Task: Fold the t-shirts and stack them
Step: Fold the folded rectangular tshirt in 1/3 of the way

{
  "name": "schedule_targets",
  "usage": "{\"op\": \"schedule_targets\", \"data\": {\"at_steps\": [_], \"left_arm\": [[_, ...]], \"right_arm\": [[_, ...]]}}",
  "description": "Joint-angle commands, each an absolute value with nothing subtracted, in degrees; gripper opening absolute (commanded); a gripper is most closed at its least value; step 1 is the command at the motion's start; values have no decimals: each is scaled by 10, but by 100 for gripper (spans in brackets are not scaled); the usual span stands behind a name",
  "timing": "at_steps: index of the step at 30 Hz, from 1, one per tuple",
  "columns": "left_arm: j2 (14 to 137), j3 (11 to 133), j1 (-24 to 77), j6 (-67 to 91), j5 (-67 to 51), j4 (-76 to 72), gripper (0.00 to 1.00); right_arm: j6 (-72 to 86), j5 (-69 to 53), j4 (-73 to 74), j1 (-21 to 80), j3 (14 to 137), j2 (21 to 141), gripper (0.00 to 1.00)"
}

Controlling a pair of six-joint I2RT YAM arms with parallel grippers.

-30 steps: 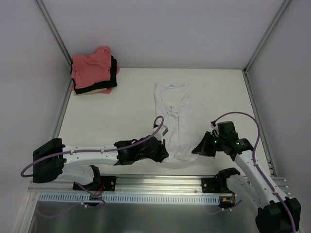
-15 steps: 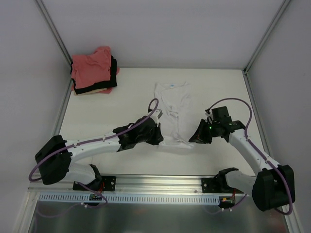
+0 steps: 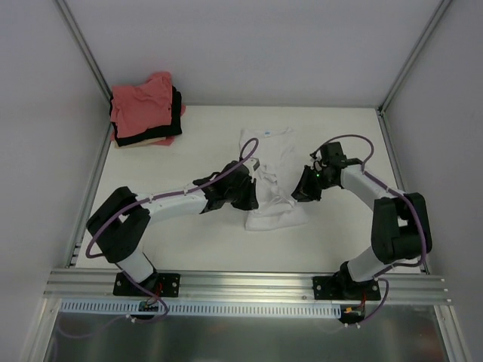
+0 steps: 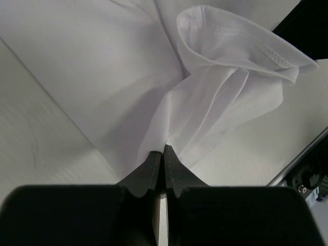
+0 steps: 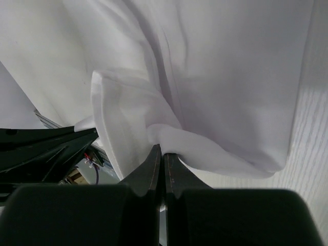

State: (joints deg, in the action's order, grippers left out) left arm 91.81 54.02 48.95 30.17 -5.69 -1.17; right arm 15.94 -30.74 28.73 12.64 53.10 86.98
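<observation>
A white t-shirt (image 3: 275,181) lies lengthwise in the middle of the table, folded narrow, its bottom end lifted and doubled back toward the collar. My left gripper (image 3: 253,197) is shut on the shirt's left hem corner (image 4: 169,138); the right gripper (image 3: 300,190) is shut on the right hem corner (image 5: 174,138). Both hold the hem above the shirt's middle, and the cloth bulges out behind them near the table's front. A folded stack of t-shirts (image 3: 143,111), salmon-pink on top with black and cream beneath, sits at the back left.
A metal frame post (image 3: 89,64) runs down the left side by the stack and another (image 3: 396,158) along the right table edge. The aluminium rail (image 3: 249,283) with the arm bases crosses the front.
Both grippers have carried the shirt's bottom hem away from the front edge, toward the collar. The shirt's lower half now lies doubled over, and both arms have stretched farther out.
</observation>
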Motion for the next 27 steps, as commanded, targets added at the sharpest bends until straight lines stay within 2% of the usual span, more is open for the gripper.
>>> {"op": "schedule_targets", "data": {"at_steps": [1, 3, 5, 6, 7, 8, 9, 11, 12, 18, 24, 26, 27], "left_arm": [[937, 570, 456, 281, -94, -21, 0], [953, 582, 440, 281, -101, -18, 1], [954, 584, 418, 279, -101, -19, 9], [953, 585, 409, 277, -99, -20, 21], [948, 585, 397, 273, -95, -22, 27], [940, 585, 389, 272, -80, -22, 35], [934, 584, 385, 269, -71, -23, 58], [915, 583, 374, 259, -50, -28, 88], [902, 584, 374, 253, -42, -26, 99], [850, 558, 372, 248, -28, -26, 99], [833, 489, 373, 302, -128, -81, 99], [837, 477, 373, 316, -154, -102, 93], [845, 476, 373, 320, -176, -107, 86]], "right_arm": [[128, -332, 285, 115, 612, 929, 2], [120, -324, 300, 107, 642, 972, 4], [109, -311, 310, 95, 679, 995, 8], [107, -308, 321, 90, 688, 1005, 22], [108, -308, 322, 85, 695, 1016, 36], [107, -299, 321, 79, 695, 1018, 92], [107, -294, 320, 77, 696, 1015, 99], [102, -279, 329, 73, 700, 1009, 100], [97, -266, 330, 72, 700, 998, 99], [95, -263, 346, 72, 692, 941, 99], [98, -266, 348, 74, 649, 882, 99], [97, -268, 346, 74, 636, 861, 99], [97, -274, 339, 74, 633, 855, 99]]}}
